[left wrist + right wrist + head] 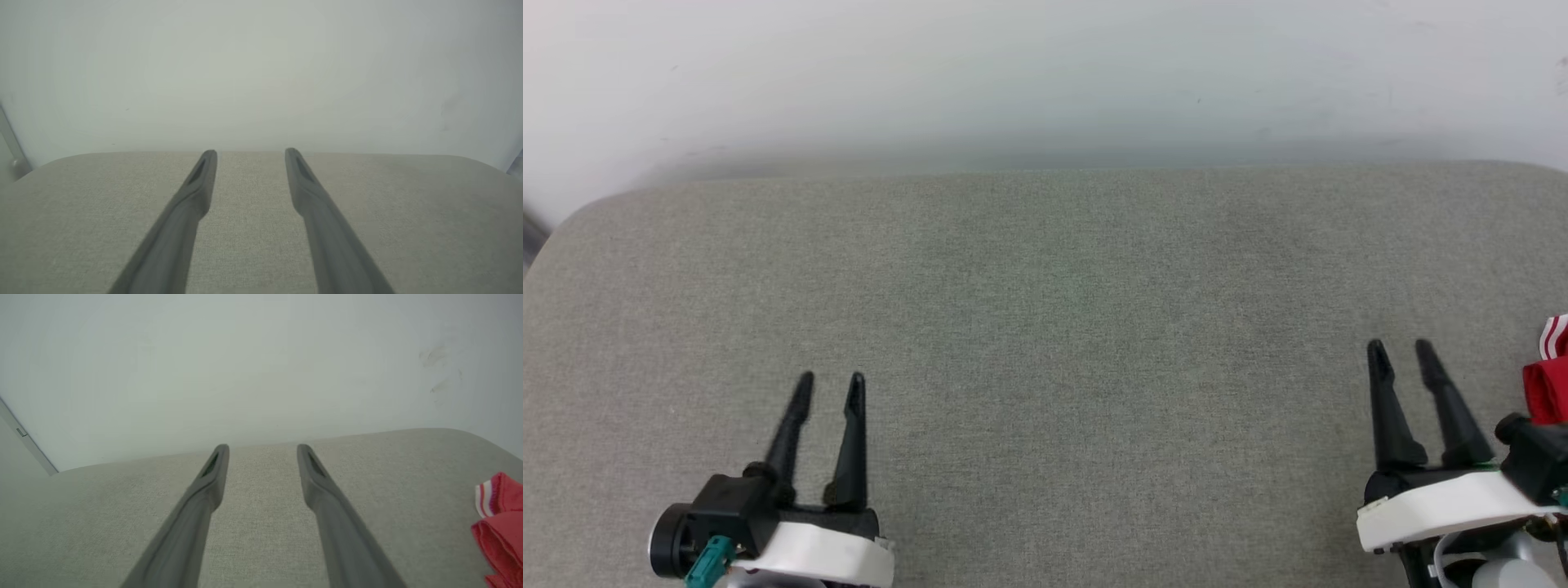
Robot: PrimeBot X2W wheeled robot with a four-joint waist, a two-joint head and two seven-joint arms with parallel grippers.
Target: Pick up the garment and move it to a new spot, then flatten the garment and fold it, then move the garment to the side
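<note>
A grey fabric surface (1045, 327) stretched before a white wall (1045, 73). The left gripper (831, 388) was at lower left and the right gripper (1401, 351) at lower right, both with jaws apart and empty. The garment (1547, 388) lay bunched at the surface's right edge, near the right gripper.

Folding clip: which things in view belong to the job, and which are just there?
Part of the job:
- red garment, partly in view just right of the right gripper
- left gripper, open, holding nothing
- right gripper, open, holding nothing

Just there:
- grey padded surface
- white wall
</note>
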